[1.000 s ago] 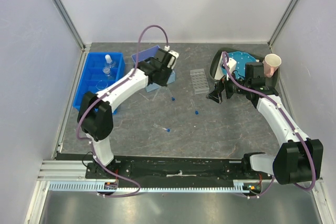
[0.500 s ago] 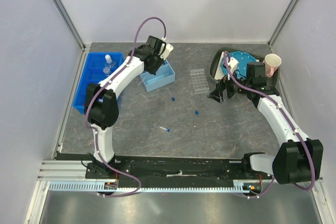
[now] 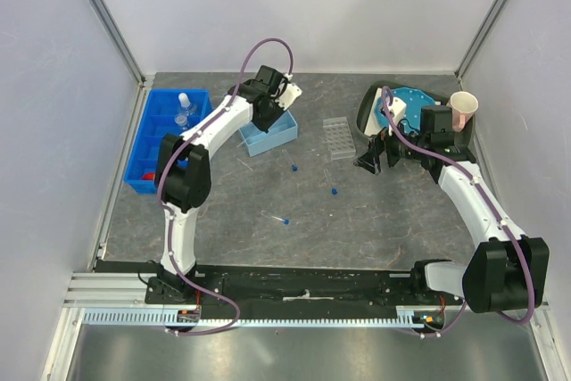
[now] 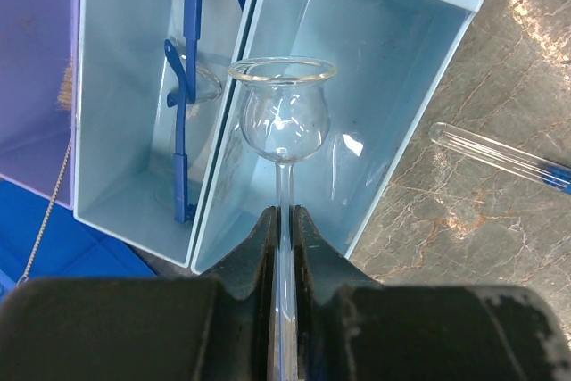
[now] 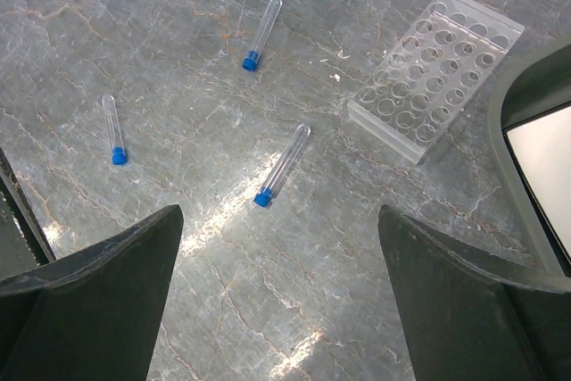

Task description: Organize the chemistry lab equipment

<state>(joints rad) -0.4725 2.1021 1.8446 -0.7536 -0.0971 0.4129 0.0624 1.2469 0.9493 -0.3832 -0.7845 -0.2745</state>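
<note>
The left pincer (image 4: 284,220) is clenched on the thin stem of a clear glass flask (image 4: 284,118) with a round bulb and flared lip. It holds the flask over one compartment of a pale blue plastic tray (image 4: 419,86). Blue-rimmed glasses (image 4: 189,86) lie in the neighbouring compartment. The right pincer (image 5: 277,220) gapes wide, grasping nothing, above the grey veined worktop (image 5: 294,327). Three blue-capped clear tubes (image 5: 284,162) lie loose near the tray. A clear, many-holed rack (image 5: 434,73) sits to the tray's right.
</note>
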